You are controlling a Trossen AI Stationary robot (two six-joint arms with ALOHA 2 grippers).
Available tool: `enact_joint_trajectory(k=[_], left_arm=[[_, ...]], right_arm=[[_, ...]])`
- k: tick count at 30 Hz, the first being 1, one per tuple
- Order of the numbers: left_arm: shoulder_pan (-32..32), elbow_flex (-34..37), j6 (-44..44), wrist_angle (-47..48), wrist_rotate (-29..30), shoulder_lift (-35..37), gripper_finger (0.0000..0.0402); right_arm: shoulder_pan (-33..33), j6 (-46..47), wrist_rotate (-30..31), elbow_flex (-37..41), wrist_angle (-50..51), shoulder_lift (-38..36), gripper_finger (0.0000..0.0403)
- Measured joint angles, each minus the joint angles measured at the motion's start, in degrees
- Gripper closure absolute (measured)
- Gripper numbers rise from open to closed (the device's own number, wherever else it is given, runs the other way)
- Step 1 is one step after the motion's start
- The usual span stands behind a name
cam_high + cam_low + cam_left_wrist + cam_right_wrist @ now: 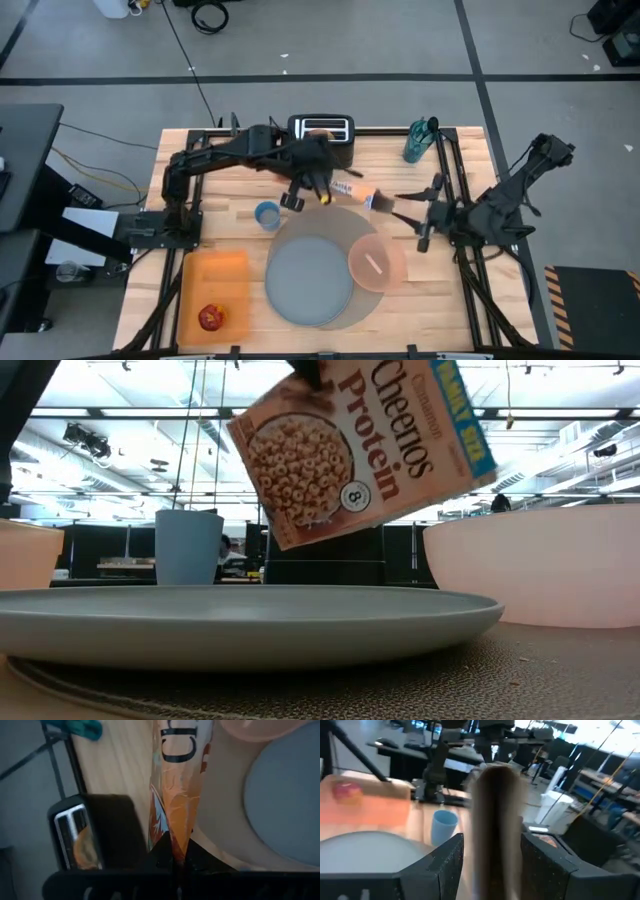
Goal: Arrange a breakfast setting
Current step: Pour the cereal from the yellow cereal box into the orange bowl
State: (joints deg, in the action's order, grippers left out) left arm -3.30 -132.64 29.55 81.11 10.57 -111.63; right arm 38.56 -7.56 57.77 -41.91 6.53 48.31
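A Cheerios cereal box (355,192) hangs tilted above the far rim of the round grey mat (345,222), between both grippers. My left gripper (318,188) is shut on its left end. My right gripper (402,205) reaches level from the right, its fingers on either side of the box's right end. On the mat rest the blue-grey plate (310,275) and the pink bowl (377,262) with a pale spoon (374,263) in it. The blue cup (267,214) stands left of the mat. The red apple (209,318) lies on the orange board (212,290). My left gripper pinches a thin, flattened edge of the box (176,847) between its two shut fingers, coming slanting down from the far left. The box runs away from the fingers, lifted clear of the mat and tilted. My right gripper has the box's narrow end (495,835) between its two fingers (445,865), with space on both sides. The fingers come level from the table's right and lie across the box's thickness. The box is seen edge-on and clear of the table.
The black toaster (322,135) stands at the far edge behind the left arm, something brown in its slot (82,845). A teal bottle (418,140) stands at the far right. Bare wood lies right of the bowl and between cup and board.
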Motion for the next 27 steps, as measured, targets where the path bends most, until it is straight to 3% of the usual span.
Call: enact_joint_trajectory(k=[6,17,22,27], left_arm=[[0.5,0.0,1.9,-1.3,-1.2,-0.7,0.0393],[2.2,0.0,1.9,-2.2,-0.8,-0.5,0.0393],[2.8,0.0,2.9,-3.7,0.9,-0.5,0.0393],[2.8,0.0,3.2,-3.8,1.0,-0.5,0.0393]], right_arm=[[-1.4,-6.3,7.0,-0.1,-5.9,3.2,0.0199],[-5.8,-3.2,0.6,-0.1,-5.8,4.8,0.0207],[-7.2,-2.5,0.3,-0.1,-5.7,6.8,0.0241],[-8.2,-2.3,-0.4,0.0,-6.4,7.9,0.0303]])
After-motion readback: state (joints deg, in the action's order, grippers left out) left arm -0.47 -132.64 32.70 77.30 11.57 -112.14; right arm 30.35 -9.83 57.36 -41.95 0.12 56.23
